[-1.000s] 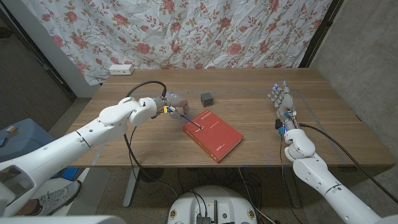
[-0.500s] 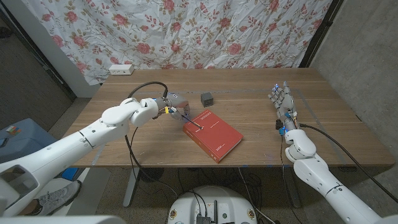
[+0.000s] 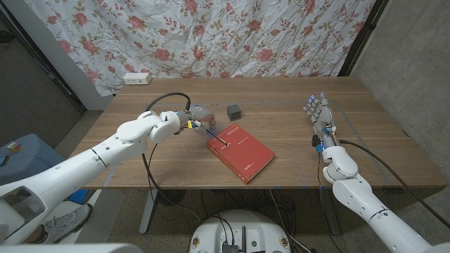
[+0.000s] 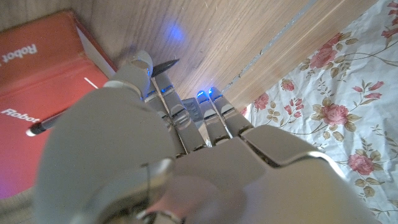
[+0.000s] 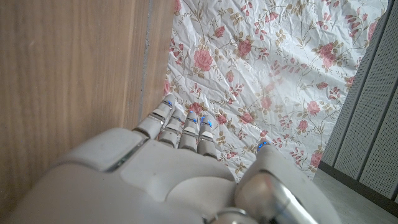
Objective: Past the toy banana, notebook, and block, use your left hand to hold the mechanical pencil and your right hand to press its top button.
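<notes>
Right at the corner of the red hardcover notebook [image 3: 240, 152] is where your left hand [image 3: 188, 120] sits, fingers curled down around the slim dark mechanical pencil [image 3: 214, 135]. From the left wrist view the pencil [image 4: 93, 101] runs under the fingers, one end out over the notebook's [image 4: 37, 81] cover and the other over bare wood, so I'd say you've got it pinched up off the wooden worktop [image 3: 281, 126]. That makes sense as a first hold, but my guess is the button end needs to point somewhere open before the other hand can get at it.

Your right hand [image 3: 320, 112] is well away from the notebook, off toward the worktop's far side edge, fingers spread and holding nothing, held in the air on its side.

The small dark grey block [image 3: 234, 110] sits just behind the notebook, near your left hand, so it could crowd a straight reach across. I can't spot a toy banana.
</notes>
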{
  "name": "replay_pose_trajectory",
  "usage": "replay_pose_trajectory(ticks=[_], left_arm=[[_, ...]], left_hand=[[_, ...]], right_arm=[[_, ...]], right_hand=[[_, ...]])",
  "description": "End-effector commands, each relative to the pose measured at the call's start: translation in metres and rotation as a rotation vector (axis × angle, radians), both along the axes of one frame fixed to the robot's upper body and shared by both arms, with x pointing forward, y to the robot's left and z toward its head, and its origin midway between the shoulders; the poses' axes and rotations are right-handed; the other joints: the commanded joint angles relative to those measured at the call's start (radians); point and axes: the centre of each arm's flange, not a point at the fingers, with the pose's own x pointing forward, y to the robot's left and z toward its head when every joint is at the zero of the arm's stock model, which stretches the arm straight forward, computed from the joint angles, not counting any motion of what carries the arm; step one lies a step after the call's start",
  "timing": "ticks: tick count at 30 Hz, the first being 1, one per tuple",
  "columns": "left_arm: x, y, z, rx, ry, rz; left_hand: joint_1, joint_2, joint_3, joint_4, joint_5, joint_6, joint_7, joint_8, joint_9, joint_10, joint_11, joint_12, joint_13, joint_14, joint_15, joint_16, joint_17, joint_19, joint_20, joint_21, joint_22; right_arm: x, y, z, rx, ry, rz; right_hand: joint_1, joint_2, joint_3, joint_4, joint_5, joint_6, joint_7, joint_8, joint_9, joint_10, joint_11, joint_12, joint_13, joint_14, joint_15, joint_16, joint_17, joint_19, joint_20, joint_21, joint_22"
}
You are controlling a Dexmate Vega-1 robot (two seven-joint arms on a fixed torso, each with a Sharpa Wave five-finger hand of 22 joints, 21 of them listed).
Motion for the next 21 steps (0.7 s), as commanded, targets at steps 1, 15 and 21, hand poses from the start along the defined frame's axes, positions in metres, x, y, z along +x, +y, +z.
replay_pose_trajectory(ticks=[1, 15, 21], left_arm=[[-0.0018, -0.0010, -0.0029, -0.006, 0.005, -0.003], [-0.0023, -0.0014, -0.0044, 0.000, -0.006, -0.005], [-0.0027, -0.0019, -0.0045, 0.001, -0.012, -0.006]], left_hand=[[0.014, 0.007, -0.006, -0.001, 0.007, 0.025, 0.001, 0.005, 0.005, 0.029, 0.001, 0.006, 0.004, 0.012, -0.175, 0.000, 0.003, 0.013, -0.079, 0.007, 0.001], [0.028, 0.027, -0.018, -0.002, 0.006, 0.099, 0.006, 0.015, 0.011, 0.117, -0.001, 0.016, 0.008, 0.044, -0.178, 0.000, 0.003, 0.053, -0.076, 0.012, 0.002], [0.035, 0.032, -0.023, -0.003, 0.005, 0.130, 0.011, 0.021, 0.013, 0.145, -0.002, 0.018, 0.009, 0.058, -0.180, 0.000, 0.004, 0.069, -0.079, 0.014, 0.002]], right_arm=[[0.0001, -0.0008, 0.0018, -0.003, -0.004, -0.001], [-0.0021, -0.0018, -0.0006, -0.001, 0.000, -0.004], [-0.0026, -0.0019, -0.0004, 0.000, -0.002, -0.004]], right_hand=[[-0.003, 0.004, 0.010, 0.000, -0.004, 0.008, 0.000, 0.002, 0.002, 0.007, 0.003, 0.004, 0.001, 0.009, -0.001, 0.005, 0.002, 0.011, 0.001, 0.001, 0.002], [-0.005, 0.004, 0.013, -0.001, -0.004, 0.009, 0.000, 0.001, 0.002, 0.008, 0.003, 0.004, 0.001, 0.009, -0.001, 0.005, 0.001, 0.011, 0.002, 0.000, 0.002], [-0.006, 0.004, 0.014, -0.001, -0.005, 0.010, 0.000, 0.001, 0.002, 0.008, 0.003, 0.004, 0.001, 0.008, -0.002, 0.005, 0.000, 0.012, 0.002, 0.001, 0.002]])
